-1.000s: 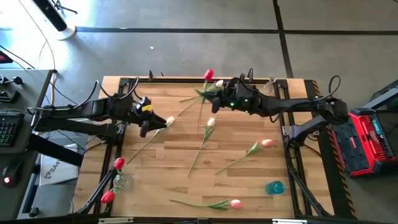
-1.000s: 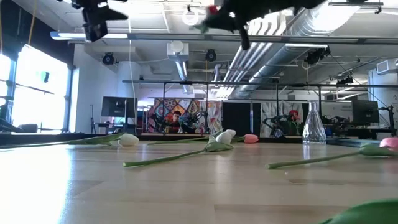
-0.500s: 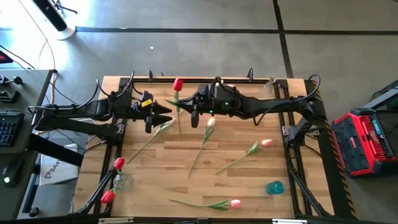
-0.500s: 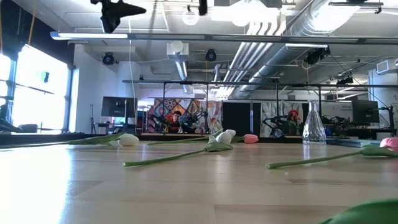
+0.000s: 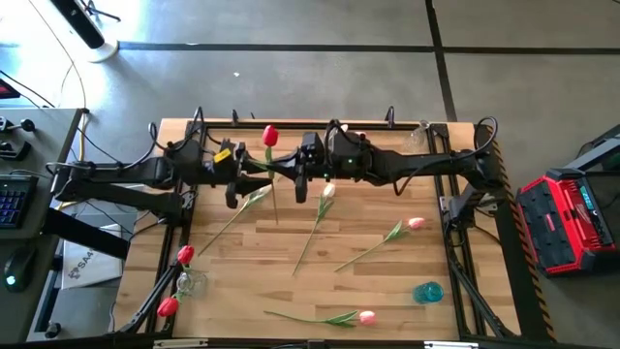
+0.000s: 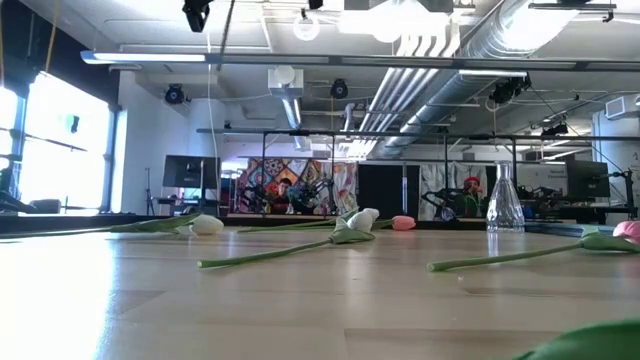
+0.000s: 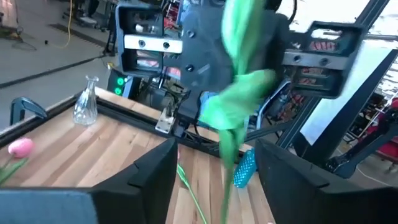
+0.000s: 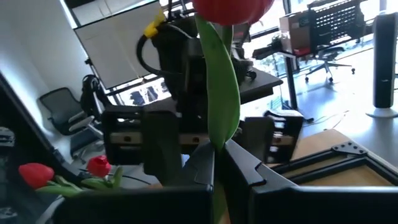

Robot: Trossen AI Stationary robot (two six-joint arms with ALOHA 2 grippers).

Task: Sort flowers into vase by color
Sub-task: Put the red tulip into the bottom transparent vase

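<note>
Eight tulips — three red [image 5: 269, 135], three cream-white [image 5: 327, 191], two pink [image 5: 416, 223] — plus three vases: two clear [image 5: 418, 137], one blue [image 5: 427, 291].

No text or label can be read.

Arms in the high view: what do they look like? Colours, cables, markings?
Both arms are dark, jointed tubes with black cables looping off them. The left arm carries a yellow tag near the left gripper. The right arm shows a small green light near the right gripper. Fingers are flat black slabs.
</note>
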